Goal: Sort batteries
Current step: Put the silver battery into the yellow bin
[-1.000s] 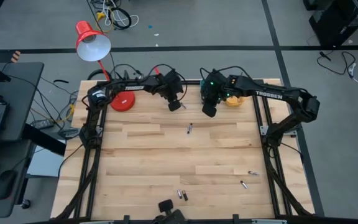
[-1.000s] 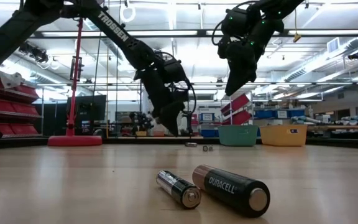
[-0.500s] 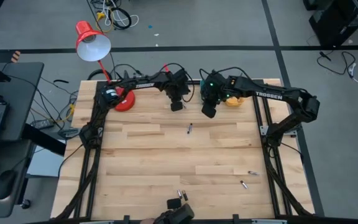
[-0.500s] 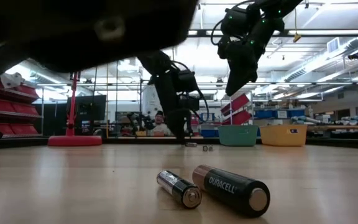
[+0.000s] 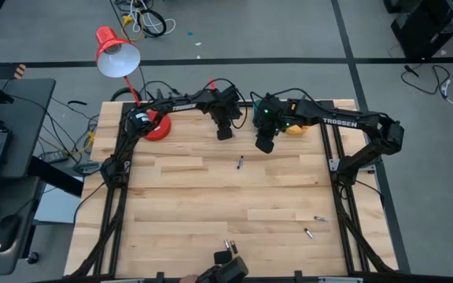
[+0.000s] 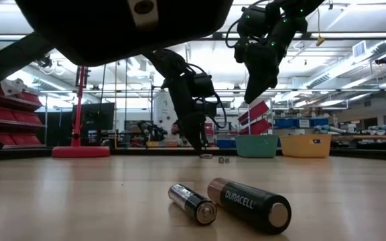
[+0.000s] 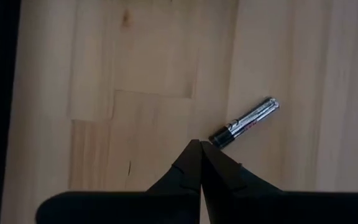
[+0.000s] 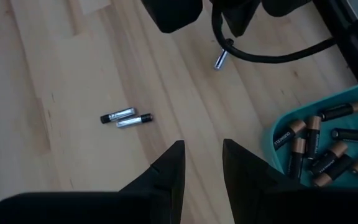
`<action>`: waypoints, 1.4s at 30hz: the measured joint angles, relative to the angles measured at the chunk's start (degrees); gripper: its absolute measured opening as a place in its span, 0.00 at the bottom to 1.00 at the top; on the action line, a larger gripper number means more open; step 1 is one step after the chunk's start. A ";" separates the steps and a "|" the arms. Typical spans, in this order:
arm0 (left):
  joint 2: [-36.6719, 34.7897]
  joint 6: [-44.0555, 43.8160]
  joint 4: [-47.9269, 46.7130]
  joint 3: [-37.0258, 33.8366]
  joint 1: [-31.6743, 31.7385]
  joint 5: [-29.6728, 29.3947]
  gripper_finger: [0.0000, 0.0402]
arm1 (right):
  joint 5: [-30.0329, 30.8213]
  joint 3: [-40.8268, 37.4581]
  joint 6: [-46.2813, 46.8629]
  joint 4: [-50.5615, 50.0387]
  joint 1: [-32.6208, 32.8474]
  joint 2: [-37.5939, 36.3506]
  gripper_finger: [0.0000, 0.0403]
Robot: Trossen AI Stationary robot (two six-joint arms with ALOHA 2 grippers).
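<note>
My left gripper [image 5: 225,132] is shut and sits low over the table's far middle. In the left wrist view its tips [image 7: 199,144] are right beside the dark end of a slim silvery battery [image 7: 244,122] lying flat on the wood. My right gripper [image 5: 264,143] is open and hovers higher, just to the right; its fingers [image 8: 202,155] are empty. Below it lie two small batteries [image 8: 126,117] side by side, and a teal bin [image 8: 278,127] holds several coppery-ended cells. One bigger and one small battery lie near the table's near edge. My left gripper points down with its shut fingertips [image 7: 191,155] right next to the battery's dark end [image 7: 219,137]. I cannot tell whether they touch it. The battery lies flat on the table.
More loose batteries [image 5: 318,218] [image 5: 307,233] lie at the near right. A teal bin [image 6: 256,145] and a yellow bin [image 6: 305,144] stand at the far right edge, and a red lamp base [image 5: 156,128] at the far left. A dark object [image 6: 126,27] overhangs the low camera.
My left gripper has moved down toward the table and slightly right, closer to the slim battery. A dark object at the near edge has shifted in over the low camera, covering the top of that view.
</note>
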 joint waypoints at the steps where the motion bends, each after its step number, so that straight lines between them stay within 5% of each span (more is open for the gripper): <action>1: 0.00 0.13 0.04 -0.02 0.02 0.04 0.03 | -0.01 0.00 -0.01 0.01 0.00 0.00 0.23; 13: 1.09 2.25 -0.61 -0.01 0.73 2.84 0.03 | 0.00 0.02 0.48 0.04 0.00 0.04 0.23; 25: 1.51 7.97 -2.37 -0.04 3.25 12.01 0.03 | 0.01 0.04 0.00 0.92 0.00 0.05 0.23; 36: 1.51 11.78 3.32 -0.07 3.74 20.04 0.03 | 6.90 -9.58 6.35 35.43 -0.61 0.28 0.21; 42: 1.30 10.23 2.29 -0.07 4.17 14.12 0.03 | 6.77 -14.44 3.76 39.09 -1.27 0.46 0.16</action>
